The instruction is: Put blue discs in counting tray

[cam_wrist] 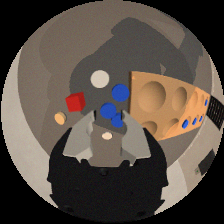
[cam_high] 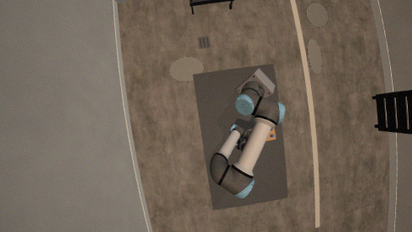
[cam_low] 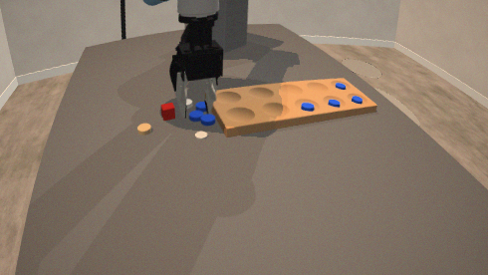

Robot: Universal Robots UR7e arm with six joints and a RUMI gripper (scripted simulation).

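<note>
The orange counting tray (cam_low: 259,126) (cam_wrist: 135,111) lies on the table, with several blue discs (cam_low: 307,106) (cam_wrist: 185,123) in pockets at its far end. Its near pockets are empty. Three loose blue discs (cam_low: 208,120) (cam_wrist: 120,92) lie close together by the tray's near end. My gripper (cam_low: 197,102) (cam_wrist: 108,110) hangs just over this cluster, its fingers partly open with nothing between them. In the overhead view the arm hides the gripper, and only a corner of the tray (cam_high: 271,131) shows.
A red cube (cam_low: 168,111) (cam_wrist: 75,102) sits left of the loose discs. An orange disc (cam_low: 144,129) (cam_wrist: 60,118) lies further left. A white disc (cam_low: 201,135) lies in front of the cluster and another white disc (cam_low: 188,102) (cam_wrist: 100,78) lies behind it.
</note>
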